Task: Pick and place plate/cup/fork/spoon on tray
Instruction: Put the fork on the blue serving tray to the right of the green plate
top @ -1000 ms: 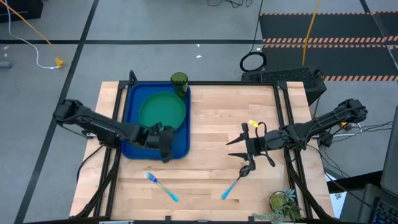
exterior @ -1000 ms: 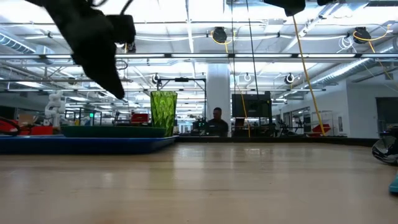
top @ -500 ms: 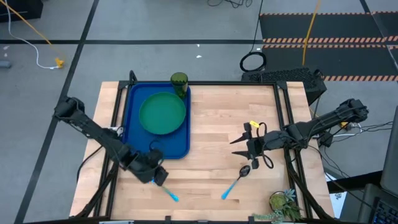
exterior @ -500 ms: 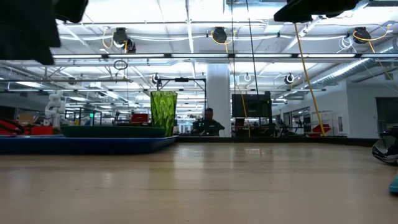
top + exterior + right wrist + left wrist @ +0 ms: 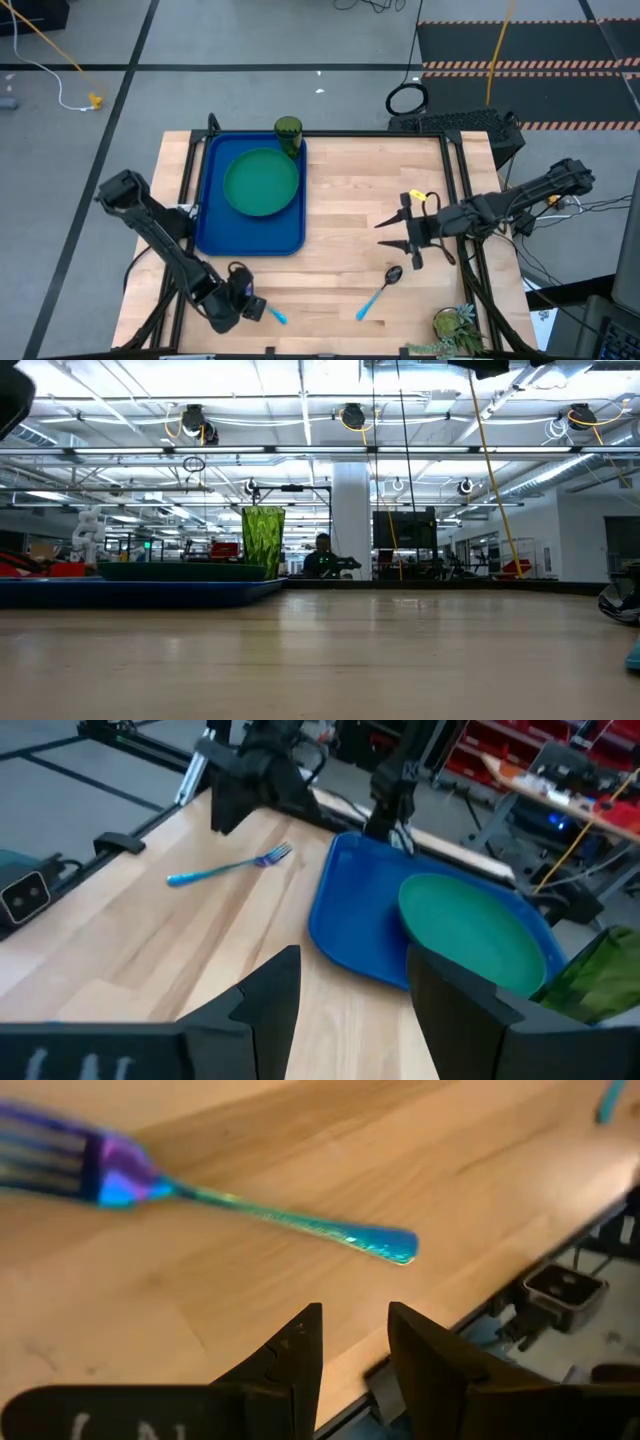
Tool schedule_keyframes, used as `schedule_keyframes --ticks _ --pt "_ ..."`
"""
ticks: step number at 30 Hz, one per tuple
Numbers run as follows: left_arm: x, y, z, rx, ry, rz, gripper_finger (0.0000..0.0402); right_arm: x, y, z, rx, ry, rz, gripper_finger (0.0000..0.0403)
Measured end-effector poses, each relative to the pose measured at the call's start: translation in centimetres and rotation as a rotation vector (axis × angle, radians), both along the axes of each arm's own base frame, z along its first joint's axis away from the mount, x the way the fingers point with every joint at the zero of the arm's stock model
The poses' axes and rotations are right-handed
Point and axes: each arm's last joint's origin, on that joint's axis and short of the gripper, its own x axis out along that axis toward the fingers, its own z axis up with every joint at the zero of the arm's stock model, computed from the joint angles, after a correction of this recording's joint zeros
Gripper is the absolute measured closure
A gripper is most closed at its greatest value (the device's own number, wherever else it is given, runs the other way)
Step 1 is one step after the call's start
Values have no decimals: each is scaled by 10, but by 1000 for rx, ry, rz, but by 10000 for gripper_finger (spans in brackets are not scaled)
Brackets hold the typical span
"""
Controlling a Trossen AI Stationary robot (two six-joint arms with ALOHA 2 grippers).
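The blue tray (image 5: 212, 222) lies at the table's far left with the green plate (image 5: 262, 182) flat in it and the olive cup (image 5: 288, 130) upright at its far right corner. The blue-handled fork (image 5: 290, 1220) lies flat near the front edge. My left gripper (image 5: 355, 1352) hangs open just above the table beside the fork's handle end, touching nothing; in the high view this gripper (image 5: 252, 308) covers the fork's head. The spoon (image 5: 378, 290) lies flat at the near right. My right gripper (image 5: 405, 236) hangs open above the table, beyond the spoon's bowl.
A small potted plant (image 5: 455, 325) stands at the near right corner. The table's front edge (image 5: 520, 1270) runs close beside the fork's handle end. Bare wood (image 5: 350, 190) lies between the tray and my right gripper. A person (image 5: 322, 555) shows far off in the room.
My left gripper has swung from over the tray's near right corner toward the table's near edge, sinking a little and rolling its wrist, and now hangs over the fork. Tray, plate, cup, fork and spoon lie as before.
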Motion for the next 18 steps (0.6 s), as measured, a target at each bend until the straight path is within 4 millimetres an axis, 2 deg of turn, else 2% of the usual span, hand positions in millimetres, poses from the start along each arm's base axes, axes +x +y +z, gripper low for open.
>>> schedule_keyframes --ticks 9,18 --pt "7 0 -22 10 52 177 284 -4 -1 4 -123 -34 42 227" --pt "15 6 -33 -34 116 313 284 -4 -2 4 -223 -38 73 227"
